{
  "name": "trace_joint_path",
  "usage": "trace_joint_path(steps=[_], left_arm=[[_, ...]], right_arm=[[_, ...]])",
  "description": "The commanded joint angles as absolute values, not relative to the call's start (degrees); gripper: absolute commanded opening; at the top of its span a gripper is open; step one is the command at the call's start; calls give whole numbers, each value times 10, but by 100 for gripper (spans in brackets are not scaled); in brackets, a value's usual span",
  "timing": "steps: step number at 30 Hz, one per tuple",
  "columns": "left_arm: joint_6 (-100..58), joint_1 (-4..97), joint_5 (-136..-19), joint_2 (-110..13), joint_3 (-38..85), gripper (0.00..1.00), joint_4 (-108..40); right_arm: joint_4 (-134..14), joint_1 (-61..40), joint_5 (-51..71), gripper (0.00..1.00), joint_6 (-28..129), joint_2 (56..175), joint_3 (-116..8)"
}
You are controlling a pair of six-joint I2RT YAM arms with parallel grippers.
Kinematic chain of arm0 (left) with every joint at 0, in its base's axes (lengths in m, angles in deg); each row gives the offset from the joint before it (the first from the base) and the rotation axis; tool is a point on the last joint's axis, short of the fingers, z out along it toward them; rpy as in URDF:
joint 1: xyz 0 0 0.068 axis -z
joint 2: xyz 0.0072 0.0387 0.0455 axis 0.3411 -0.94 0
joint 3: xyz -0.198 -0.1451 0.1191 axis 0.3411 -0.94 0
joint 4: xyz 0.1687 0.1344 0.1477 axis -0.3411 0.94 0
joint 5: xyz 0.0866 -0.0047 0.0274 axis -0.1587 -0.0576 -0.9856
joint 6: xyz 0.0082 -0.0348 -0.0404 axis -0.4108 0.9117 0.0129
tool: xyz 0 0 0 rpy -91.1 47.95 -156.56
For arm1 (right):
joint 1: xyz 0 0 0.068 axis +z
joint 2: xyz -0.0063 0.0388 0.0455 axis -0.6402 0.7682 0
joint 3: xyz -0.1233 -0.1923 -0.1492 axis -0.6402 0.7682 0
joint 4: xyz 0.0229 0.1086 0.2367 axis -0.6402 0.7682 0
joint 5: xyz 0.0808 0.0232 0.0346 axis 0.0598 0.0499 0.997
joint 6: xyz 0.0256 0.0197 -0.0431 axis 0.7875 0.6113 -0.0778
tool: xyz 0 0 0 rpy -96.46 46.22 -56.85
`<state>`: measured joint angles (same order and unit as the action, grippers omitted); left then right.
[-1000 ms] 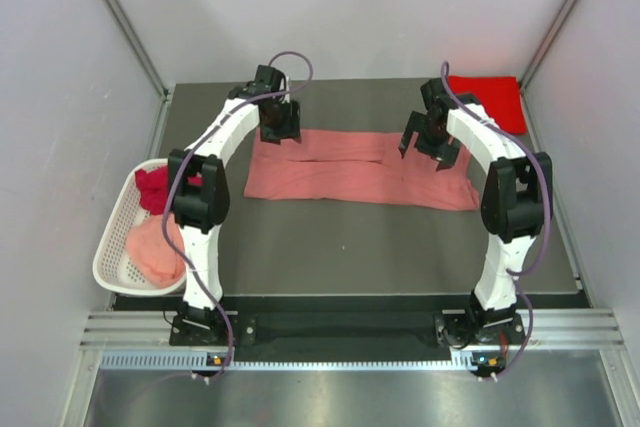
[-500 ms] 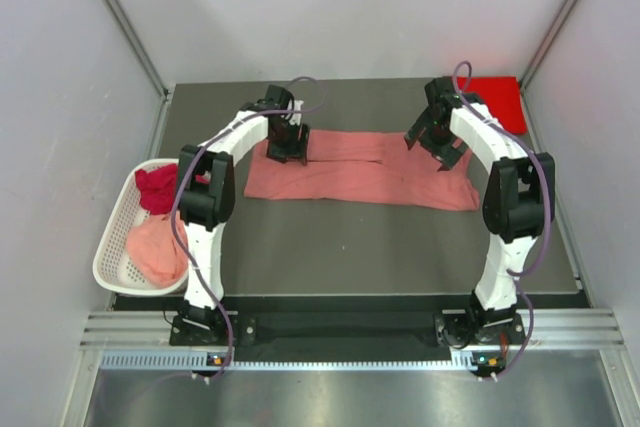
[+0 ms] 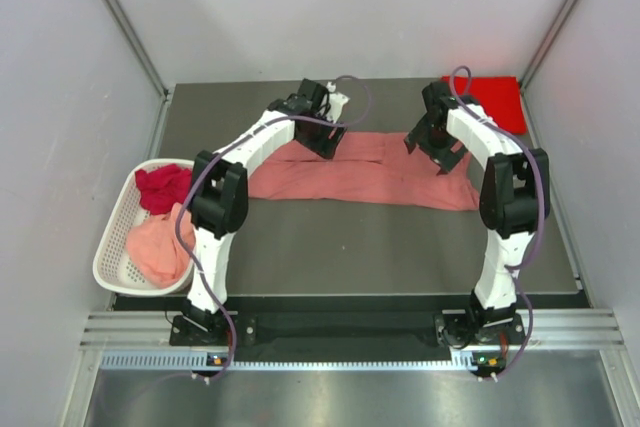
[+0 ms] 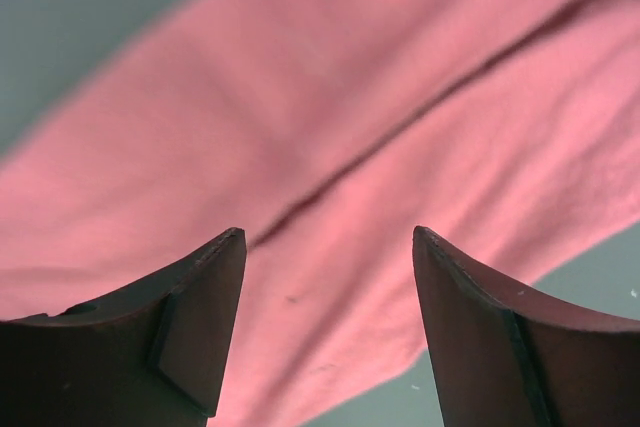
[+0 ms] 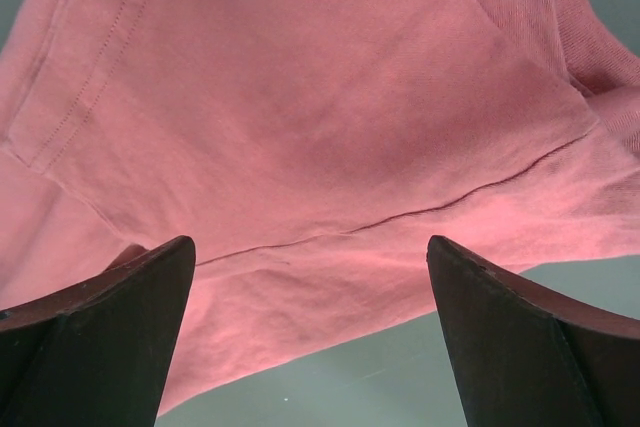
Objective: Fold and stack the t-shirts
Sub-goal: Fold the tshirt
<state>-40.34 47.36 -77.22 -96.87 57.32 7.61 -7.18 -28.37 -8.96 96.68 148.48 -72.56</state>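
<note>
Salmon t-shirt (image 3: 370,179) lies flat beneath both pairs of spread fingers (image 4: 190,337).

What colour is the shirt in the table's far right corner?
The shirt is bright red, best seen from top external.

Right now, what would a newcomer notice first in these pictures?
A long pink shirt lies folded across the table, with the left gripper and right gripper open above it. A red shirt sits folded in the far right corner, and a white basket at the left edge holds a crimson shirt and a pale pink shirt.
</note>
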Motion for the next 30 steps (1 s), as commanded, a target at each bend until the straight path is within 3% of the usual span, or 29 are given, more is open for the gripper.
trace_joint_path(steps=[1,7,10,17,23,30], left_arm=[[-454,471,-787,-984,627,72,61],[-509,473,-746,-1030,648,70,107],[-486,473,-788,-1031,648,69,116],[-379,474,-909,-906,549,70,-1],[-327,460,-942,-869,586,72,73],[-97,431,-967,-784,462,67,138]], right_arm=[[-70,-286,-102,100,980,1474,-730],[-71,-286,-99,100,1020,1498,-730],[-78,-282,-96,100,1026,1506,-736],[-86,-274,-113,100,941,1501,-751],[-86,-270,-124,100,856,1467,-758],[-100,-242,-84,99,784,1401,-705]])
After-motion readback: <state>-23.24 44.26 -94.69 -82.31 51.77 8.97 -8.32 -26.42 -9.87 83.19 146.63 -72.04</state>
